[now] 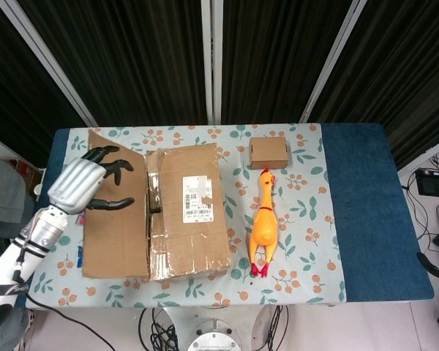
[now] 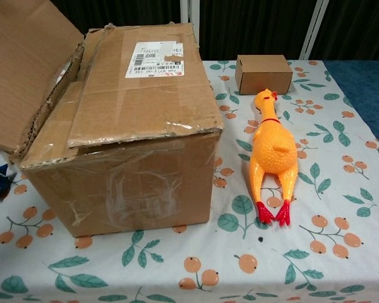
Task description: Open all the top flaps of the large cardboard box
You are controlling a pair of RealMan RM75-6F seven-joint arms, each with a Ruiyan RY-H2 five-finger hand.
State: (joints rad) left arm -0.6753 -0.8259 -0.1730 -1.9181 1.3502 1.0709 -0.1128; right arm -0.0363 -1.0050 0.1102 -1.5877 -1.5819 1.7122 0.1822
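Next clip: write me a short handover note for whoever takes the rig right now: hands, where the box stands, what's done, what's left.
Left hand: fingers spread over the opened left flap, nothing visibly gripped.
Right hand: only partly in view, at the right edge.
Large cardboard box stands left of centre on the table; the rubber chicken and small cardboard box lie to its right, apart from it.
Done: left flap folded outward.
Left: the labelled flap lies flat and closed; any flaps under it are hidden.

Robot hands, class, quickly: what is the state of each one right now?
Left robot hand: open, fingers spread over the folded-out flap of the large cardboard box, gripping nothing.
Right robot hand: open, only partly in view at the right edge.
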